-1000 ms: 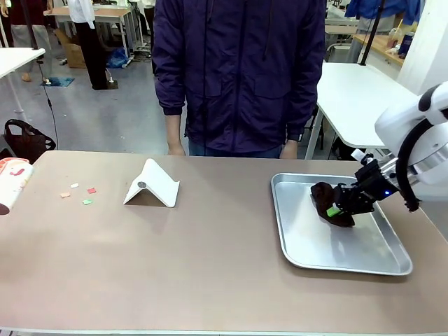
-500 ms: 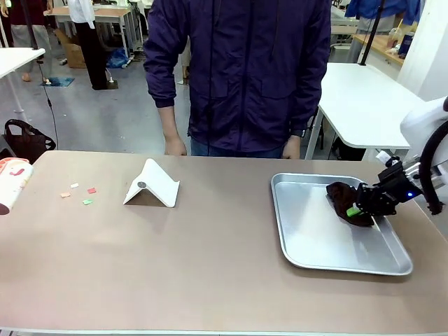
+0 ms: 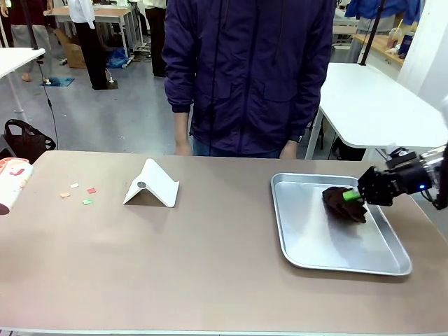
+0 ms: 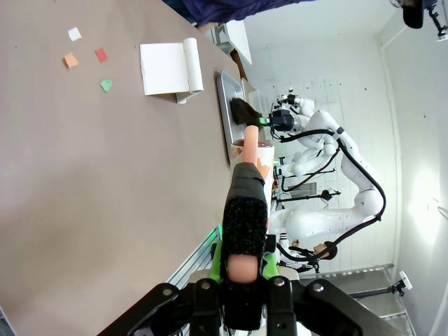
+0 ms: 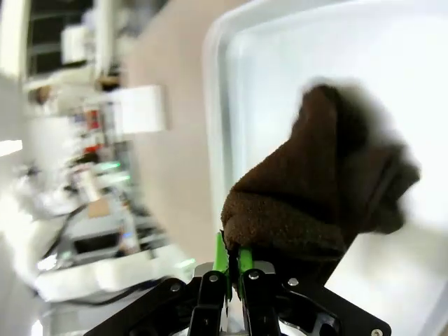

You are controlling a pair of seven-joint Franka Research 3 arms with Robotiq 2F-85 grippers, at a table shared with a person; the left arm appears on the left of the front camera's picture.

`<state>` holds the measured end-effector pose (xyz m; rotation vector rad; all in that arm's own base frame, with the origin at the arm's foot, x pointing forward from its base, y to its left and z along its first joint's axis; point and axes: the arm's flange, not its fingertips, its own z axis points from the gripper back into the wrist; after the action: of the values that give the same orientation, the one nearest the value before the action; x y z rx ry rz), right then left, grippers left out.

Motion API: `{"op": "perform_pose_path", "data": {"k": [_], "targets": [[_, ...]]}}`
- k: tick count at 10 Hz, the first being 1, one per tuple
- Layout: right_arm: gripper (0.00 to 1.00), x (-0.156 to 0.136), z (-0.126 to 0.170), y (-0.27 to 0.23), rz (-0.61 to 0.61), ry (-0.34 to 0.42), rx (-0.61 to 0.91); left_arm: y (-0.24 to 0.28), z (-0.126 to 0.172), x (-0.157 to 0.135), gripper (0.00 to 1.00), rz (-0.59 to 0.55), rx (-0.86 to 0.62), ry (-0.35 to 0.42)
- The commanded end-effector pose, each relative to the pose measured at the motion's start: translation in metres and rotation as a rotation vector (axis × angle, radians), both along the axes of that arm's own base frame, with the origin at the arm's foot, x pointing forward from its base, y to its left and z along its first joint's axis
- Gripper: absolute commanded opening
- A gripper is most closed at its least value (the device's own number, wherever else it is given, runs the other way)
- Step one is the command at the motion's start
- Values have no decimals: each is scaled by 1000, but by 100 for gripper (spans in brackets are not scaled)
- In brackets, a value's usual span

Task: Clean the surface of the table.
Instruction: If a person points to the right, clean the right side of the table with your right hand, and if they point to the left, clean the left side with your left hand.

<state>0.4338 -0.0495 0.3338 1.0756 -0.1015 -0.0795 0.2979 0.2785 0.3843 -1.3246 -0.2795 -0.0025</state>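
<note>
Right fingers [image 3: 352,197] pressed together on a bunched dark-brown cloth [image 3: 343,207] over the far-right part of the silver tray [image 3: 297,241] — arm reaching in nearly level from the right edge, fingers pointing left. Left fingers [image 4: 269,264] pinch a peach-and-grey object [image 4: 245,203] with a dark fuzzy patch, held above the tabletop [image 3: 210,266]. The brown tabletop spans the foreground — tray at right, white folded stand [image 3: 152,185] and small coloured scraps [image 3: 78,192] toward the left.

Bright, even indoor light, soft shadows; heavy blur in right wrist view.
</note>
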Motion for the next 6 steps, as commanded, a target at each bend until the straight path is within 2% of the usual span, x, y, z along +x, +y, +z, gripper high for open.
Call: {"op": "perform_pose_path", "data": {"k": [1,2,4,5,6], "targets": [[6,-16,12,-35,92,8,318,-1,2,-2,0,-7,5,0],[6,-28,20,-47,159,22,426,-1,2,-2,0,-7,5,0],[6,-60,36,-75,295,-2,598,-1,2,-2,0,-7,5,0],[6,-76,40,-93,320,-27,668,-1,2,-2,0,-7,5,0],[6,-90,38,-119,297,-76,720,-1,2,-2,0,-7,5,0]]}}
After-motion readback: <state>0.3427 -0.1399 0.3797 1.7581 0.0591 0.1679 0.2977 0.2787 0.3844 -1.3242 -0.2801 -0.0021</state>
